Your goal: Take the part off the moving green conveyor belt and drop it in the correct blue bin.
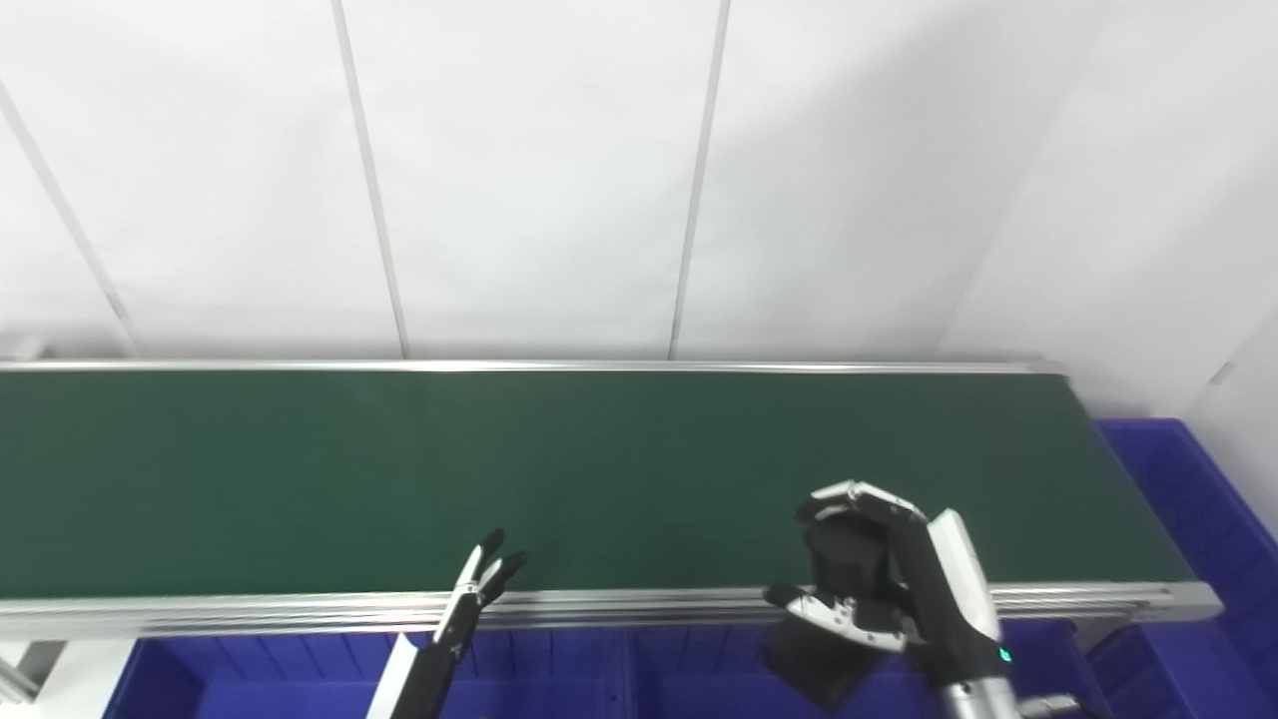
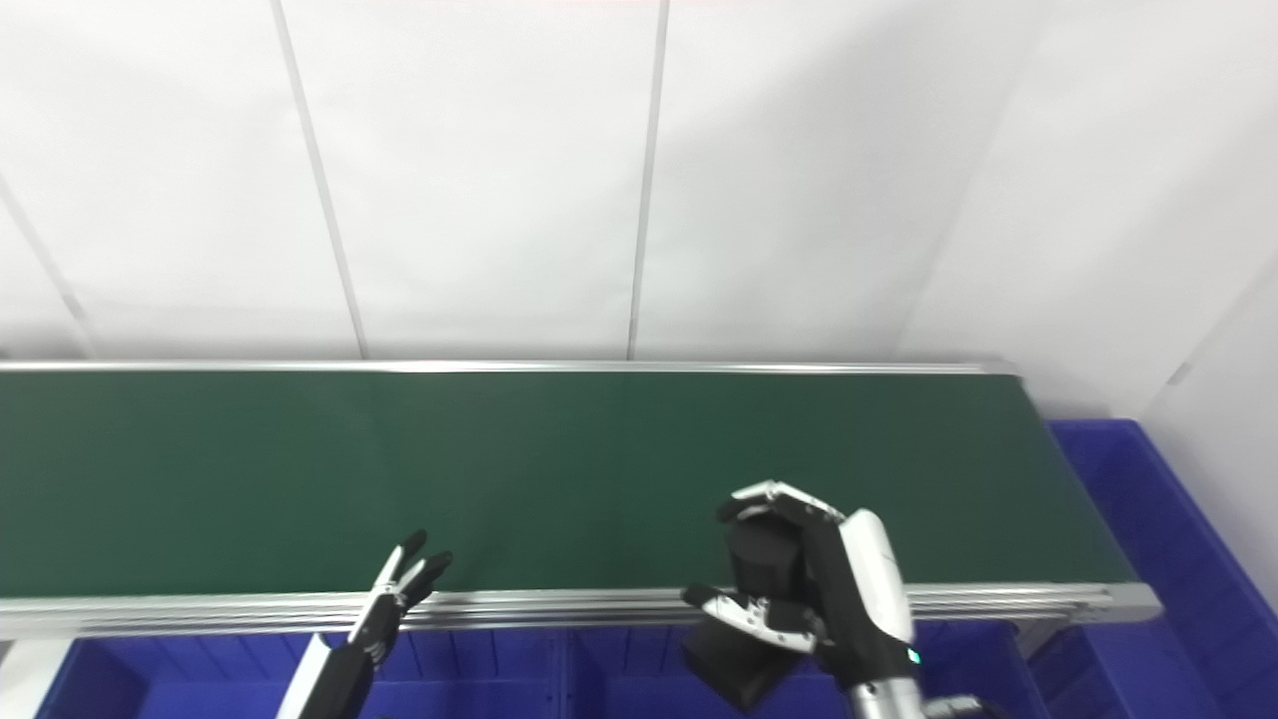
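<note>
While the green conveyor belt [image 1: 599, 469] lies bare beyond it, the right hand [image 1: 884, 589] is clamped on the dark part [image 1: 834, 609], whose long axis runs roughly upright, though its shape is hard to read. A blue bin [image 1: 699, 684] sits directly below the hand. The left hand [image 1: 479, 589], fingers apart and holding nothing, waits well off.

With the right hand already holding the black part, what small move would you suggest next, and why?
Probably lower the right hand slightly toward the blue bin beneath it before releasing: the black part is gripped at the belt's near rail, partly over that bin, and the conveyor belt shows nothing else.
</note>
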